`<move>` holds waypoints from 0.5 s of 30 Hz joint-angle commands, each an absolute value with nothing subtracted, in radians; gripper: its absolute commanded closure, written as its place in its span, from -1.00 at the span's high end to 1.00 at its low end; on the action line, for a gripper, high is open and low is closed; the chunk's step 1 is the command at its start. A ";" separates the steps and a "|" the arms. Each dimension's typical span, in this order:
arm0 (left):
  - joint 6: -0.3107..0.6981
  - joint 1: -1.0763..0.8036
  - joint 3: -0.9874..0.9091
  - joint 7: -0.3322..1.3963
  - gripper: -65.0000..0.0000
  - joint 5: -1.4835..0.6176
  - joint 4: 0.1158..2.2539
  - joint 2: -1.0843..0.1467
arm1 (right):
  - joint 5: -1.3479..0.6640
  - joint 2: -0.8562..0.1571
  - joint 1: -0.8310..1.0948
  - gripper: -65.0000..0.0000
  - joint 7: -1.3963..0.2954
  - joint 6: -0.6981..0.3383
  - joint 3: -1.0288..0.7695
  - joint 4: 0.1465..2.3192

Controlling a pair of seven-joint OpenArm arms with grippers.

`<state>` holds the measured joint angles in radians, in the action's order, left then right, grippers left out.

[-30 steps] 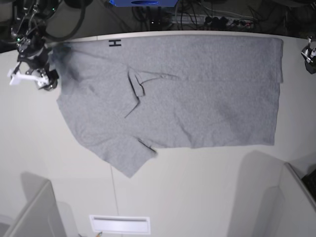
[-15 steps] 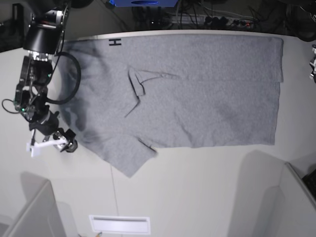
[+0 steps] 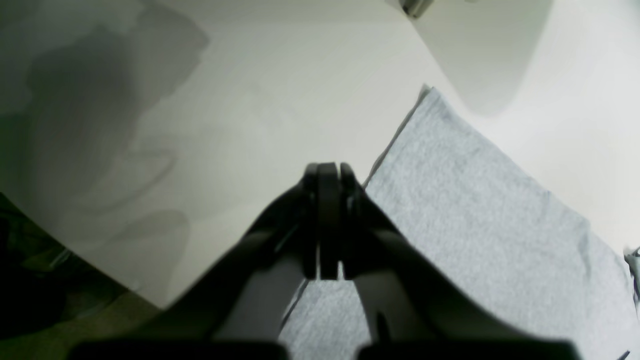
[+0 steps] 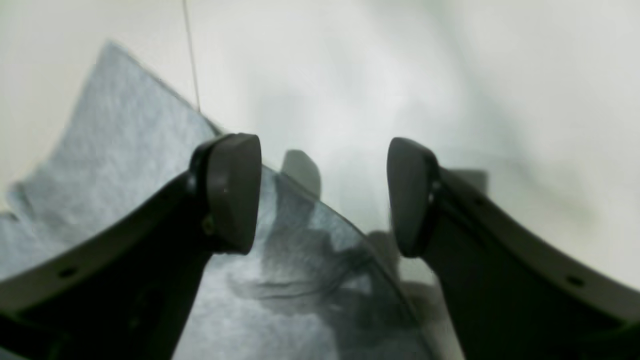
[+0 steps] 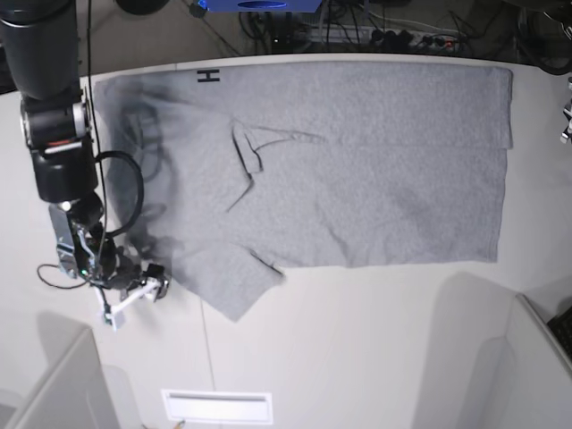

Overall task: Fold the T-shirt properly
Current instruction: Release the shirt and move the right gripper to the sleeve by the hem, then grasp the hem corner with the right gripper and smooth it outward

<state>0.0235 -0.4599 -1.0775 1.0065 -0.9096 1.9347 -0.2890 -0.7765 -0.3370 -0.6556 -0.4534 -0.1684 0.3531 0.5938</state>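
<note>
A grey T-shirt [image 5: 340, 161] lies spread across the white table [image 5: 357, 349]. The right gripper [image 4: 322, 200], jaws apart, nears its sleeve and could snag two layers; the left gripper [image 3: 327, 172] is clenched empty.

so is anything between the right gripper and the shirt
Nothing visible. The right gripper is open just above the T-shirt, at the sleeve edge nearest it, with only bare table beyond the hem.
</note>
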 commanded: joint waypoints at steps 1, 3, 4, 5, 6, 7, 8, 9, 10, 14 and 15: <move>0.022 -0.464 -1.086 0.986 -1.00 -0.917 1.948 -0.308 | -0.786 -0.346 -0.722 0.15 -0.406 -0.202 0.384 0.564; 0.022 -0.464 -1.086 0.986 -1.00 -0.917 1.948 -0.308 | -0.786 -0.320 -0.751 0.15 -0.372 -0.243 0.440 0.489; 0.022 -0.464 -1.086 0.986 -0.97 -0.917 1.948 -0.308 | -0.786 -0.317 -0.760 0.15 -0.360 -0.260 0.453 0.463; 0.022 -0.464 -1.086 0.986 -0.88 -0.917 1.948 -0.308 | -0.786 -0.314 -0.765 0.15 -0.357 -0.271 0.456 0.449; 0.022 -0.464 -1.086 0.986 -0.78 -0.917 1.948 -0.308 | -0.788 -0.312 -0.765 0.15 -0.357 -0.275 0.456 0.452; 0.022 -0.463 -1.086 0.986 -0.71 -0.917 1.948 -0.306 | -0.788 -0.312 -0.765 0.16 -0.357 -0.277 0.456 0.452; 0.022 -0.463 -1.086 0.986 -0.63 -0.917 1.948 -0.306 | -0.788 -0.311 -0.765 0.16 -0.358 -0.278 0.460 0.452; 0.022 -0.463 -1.086 0.986 -0.56 -0.917 1.948 -0.306 | -0.788 -0.305 -0.765 0.16 -0.358 -0.278 0.460 0.452; 0.022 -0.461 -1.086 0.986 -0.50 -0.917 1.946 -0.306 | -0.786 -0.300 -0.765 0.17 -0.357 -0.278 0.461 0.452; 0.022 -0.461 -1.086 0.986 -0.41 -0.917 1.946 -0.306 | -0.786 -0.292 -0.763 0.17 -0.357 -0.278 0.463 0.444; 0.022 -0.461 -1.086 0.986 -0.41 -0.917 1.946 -0.306 | -0.786 -0.292 -0.762 0.17 -0.357 -0.278 0.463 0.444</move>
